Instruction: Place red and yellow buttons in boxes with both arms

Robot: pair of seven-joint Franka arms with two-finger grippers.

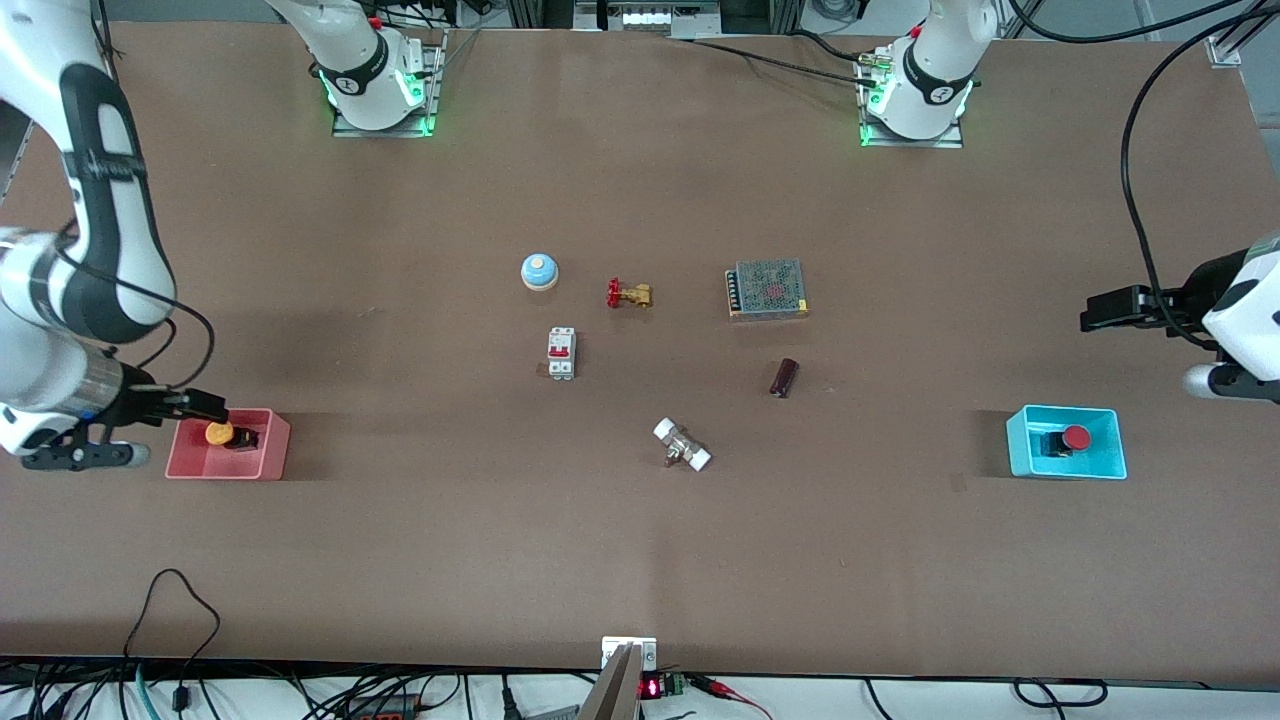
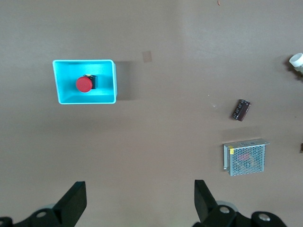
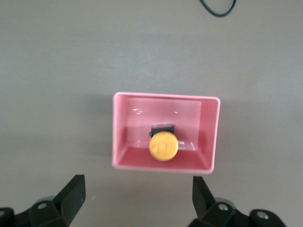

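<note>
Even, bright overhead light, soft short shadows beside the boxes, sharp focus, slight wrist-view dimness.

Right wrist cam is looking straight down at the pink box (image 3: 166, 137) sitting on the brown table (image 3: 57, 71), with the yellow button (image 3: 163, 146) lying inside it, black base and all. The right gripper (image 3: 137, 198) has its two black fingers (image 3: 71, 194) spread wide, empty, and the box sits just past the tips, lined up with the gap between them. A loop of black cable (image 3: 218, 8) lies well past the box.

Both pincers, left (image 2: 137, 203) and right (image 3: 135, 201), raised, fingers spread wide, empty.
</note>
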